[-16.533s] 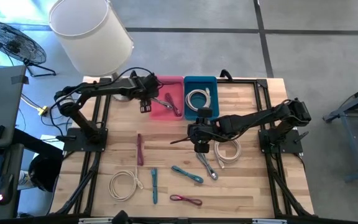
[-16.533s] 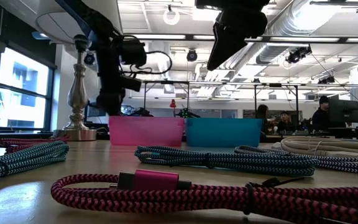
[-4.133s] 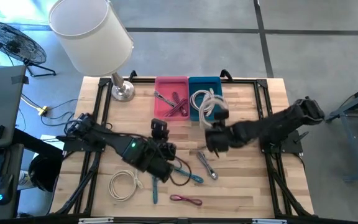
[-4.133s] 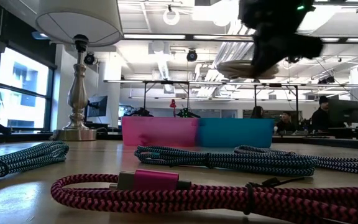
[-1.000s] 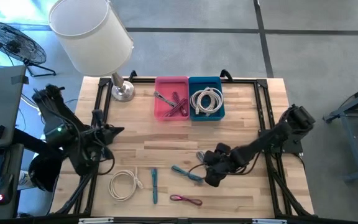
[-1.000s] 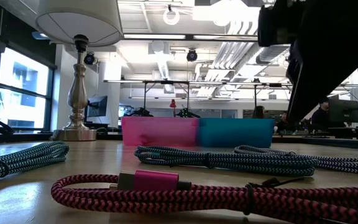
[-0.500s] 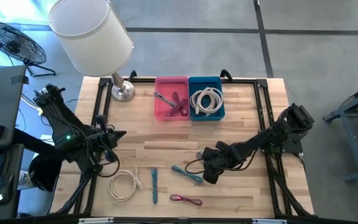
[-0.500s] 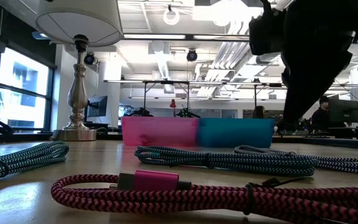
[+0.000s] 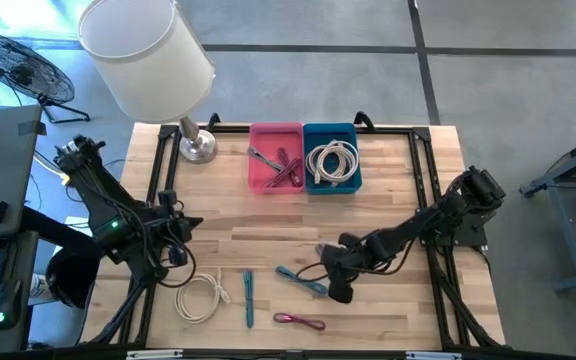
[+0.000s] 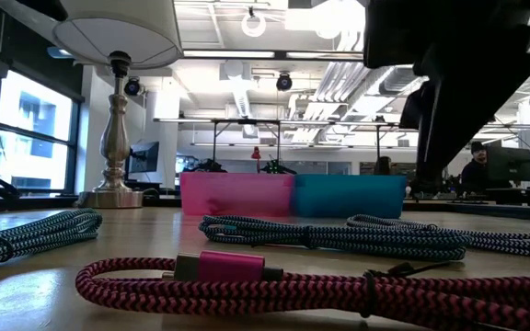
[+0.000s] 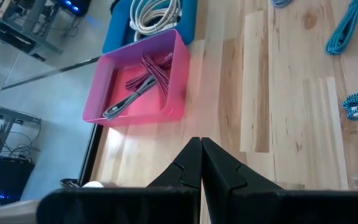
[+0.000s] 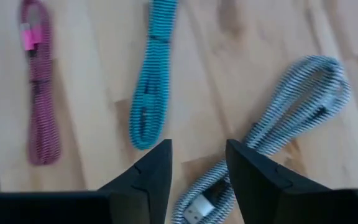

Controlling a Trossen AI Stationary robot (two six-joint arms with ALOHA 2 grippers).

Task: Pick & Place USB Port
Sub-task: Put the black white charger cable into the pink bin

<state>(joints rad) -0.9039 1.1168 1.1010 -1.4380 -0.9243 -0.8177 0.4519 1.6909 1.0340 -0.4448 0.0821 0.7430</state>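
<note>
Hovering low over the middle of the tabletop (image 9: 268, 235), the right hand (image 12: 197, 144) has its fingers (image 12: 148, 177) apart, and we see nothing between them yet. Just beneath it lies the grey-striped cable (image 12: 297, 106), its plug end close under the hand. We judge this cable to be the next one to pick, so the open stance suits a descent onto it. The right hand points downward, probably to pinch the bundle from above.

The left hand (image 11: 201, 140) waits at the left edge of the tabletop with its fingers pressed together and empty. It is drawn back, we think, to leave the middle free for the other arm. It faces the pink bin (image 11: 179, 74).

We count five cables loose on the tabletop:
- one grey-striped cable
- two teal: the longer teal cable (image 9: 301, 280) and the short teal cable (image 9: 248, 298)
- one magenta cable (image 9: 298, 321)
- one white coil (image 9: 200, 297)

There are two bins, touching side by side at the far edge. The pink bin holds dark red cables and a grey one, and the blue bin (image 9: 311, 130) holds white ones, so sorting seems not to go simply by colour. We cannot count the cables inside either bin for certain. One lamp (image 9: 146, 45) stands at the far left corner.
</note>
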